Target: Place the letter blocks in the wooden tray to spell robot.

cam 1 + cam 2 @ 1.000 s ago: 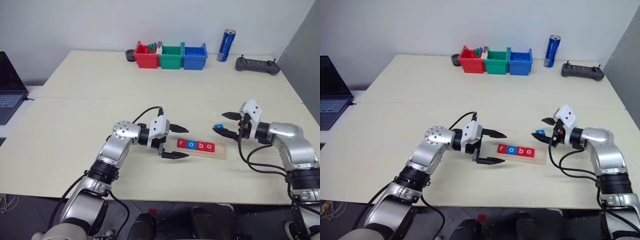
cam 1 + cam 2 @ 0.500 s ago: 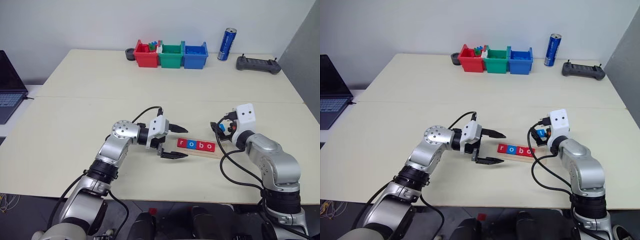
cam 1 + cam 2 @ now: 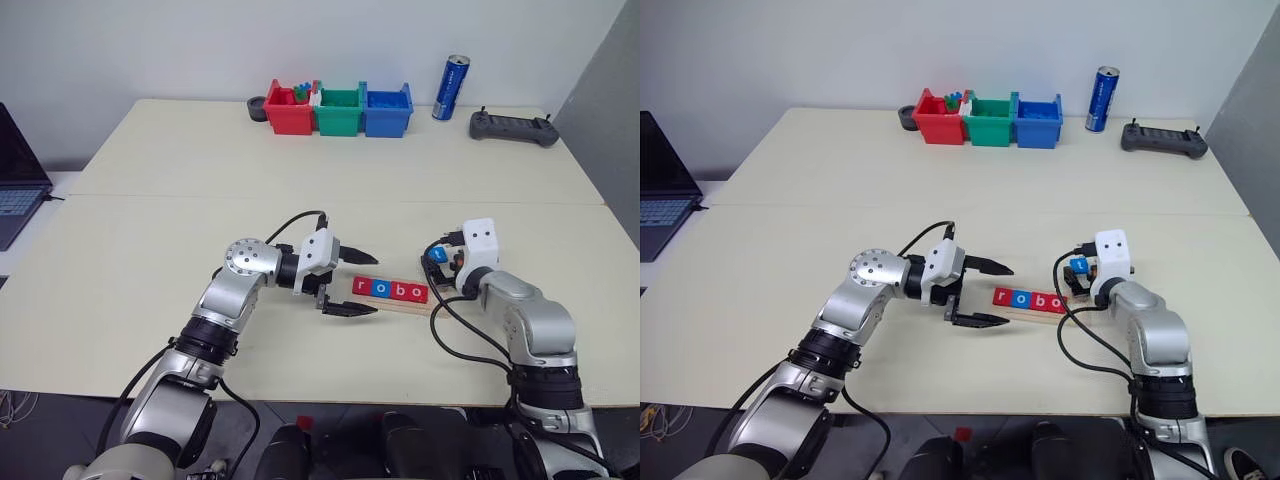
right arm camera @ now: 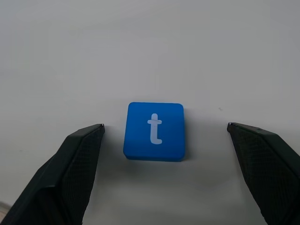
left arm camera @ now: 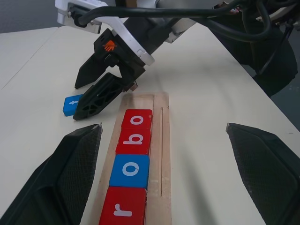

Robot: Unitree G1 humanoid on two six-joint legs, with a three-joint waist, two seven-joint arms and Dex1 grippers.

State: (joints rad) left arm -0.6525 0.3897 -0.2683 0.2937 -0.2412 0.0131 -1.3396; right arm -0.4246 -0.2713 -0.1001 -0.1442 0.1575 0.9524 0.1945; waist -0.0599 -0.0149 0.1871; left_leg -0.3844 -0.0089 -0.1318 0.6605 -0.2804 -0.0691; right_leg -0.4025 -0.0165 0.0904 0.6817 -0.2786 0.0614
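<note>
t block: the last of the letter blocks, a blue tile with a white t [image 4: 155, 131], lies flat on the worktop [image 3: 300, 180], face up, just beside the free end of the wooden tray [image 5: 161, 140] and outside its groove.
Placed blocks: red r [image 5: 123, 209], blue o [image 5: 129, 170], red b [image 5: 133, 140] and red o [image 5: 137, 119] sit edge to edge in the groove, leaving one slot bare at the end nearest the t.
Right hand: the right hand [image 4: 164, 133] is released, its two black fingers [image 4: 70, 164] spread wide to either side of the t block and touching nothing; the left wrist view shows the fingertips low over the worktop at the tile.
Left hand: the left hand [image 3: 345, 285] hangs released and empty off the r end of the tray, fingers wide apart.
Likely handling: the tile looks small, rigid and light, with smooth faces and rounded corners, so it should not deform but may skid or tip under a one-sided push.
Where to hold: across two opposite side edges, fingers centred on the tile, low enough to catch its thin sides.
Risk: it is thin and lies flat, so fingertips may scrape the worktop or pinch a corner and flick it away; the nearby tray end could be nudged too.
</note>
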